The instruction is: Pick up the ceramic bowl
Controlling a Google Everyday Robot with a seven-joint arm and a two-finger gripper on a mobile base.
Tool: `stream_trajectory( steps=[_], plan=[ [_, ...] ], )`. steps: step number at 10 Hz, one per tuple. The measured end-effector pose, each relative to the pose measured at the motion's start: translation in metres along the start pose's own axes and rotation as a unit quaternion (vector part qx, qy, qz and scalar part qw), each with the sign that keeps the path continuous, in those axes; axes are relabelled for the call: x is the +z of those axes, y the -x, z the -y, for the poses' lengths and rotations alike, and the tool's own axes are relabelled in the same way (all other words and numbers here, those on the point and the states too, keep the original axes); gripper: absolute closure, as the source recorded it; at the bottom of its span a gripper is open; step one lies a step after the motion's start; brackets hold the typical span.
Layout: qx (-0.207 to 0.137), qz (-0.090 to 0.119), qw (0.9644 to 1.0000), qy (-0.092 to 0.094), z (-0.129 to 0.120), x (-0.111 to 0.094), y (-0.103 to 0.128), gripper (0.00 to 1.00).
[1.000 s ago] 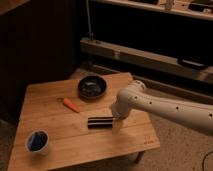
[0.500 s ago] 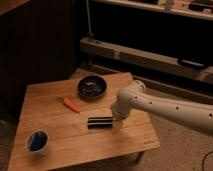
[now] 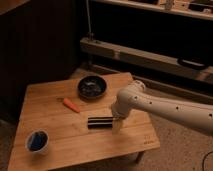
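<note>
Glossy black bowl [image 3: 92, 87], speckled grey-blue inside. Orange carrot [image 3: 70, 104], just nearer and left of the bowl. White cup [image 3: 37, 141] with a blue inside, far nearer and left of the bowl. Black oblong block [image 3: 100, 122], straight in front of the bowl. Pale cream gripper [image 3: 118, 125], in front of the bowl and slightly right; white arm [image 3: 165, 109], dotted dark. Honey-brown wood grain over the tabletop [image 3: 47, 112].

We see our gripper [image 3: 118, 127], jaws apart, beside a black bar [image 3: 99, 122]; the round black ceramic bowl [image 3: 92, 87] sits farther back.
</note>
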Motion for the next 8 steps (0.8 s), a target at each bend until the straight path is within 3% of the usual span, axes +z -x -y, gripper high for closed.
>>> stream_trajectory(
  steps=[1,3,5,8],
  plan=[
    [-0.001,0.000,1.0000,0.002,-0.001,0.000,0.000,0.20],
    [-0.039,-0.011,0.9988,0.029,-0.012,-0.003,0.000,0.20],
    [-0.098,-0.025,0.9927,0.065,-0.040,-0.009,0.004,0.20],
    [-0.126,-0.031,0.9879,0.085,-0.055,-0.013,0.007,0.20]
  ],
)
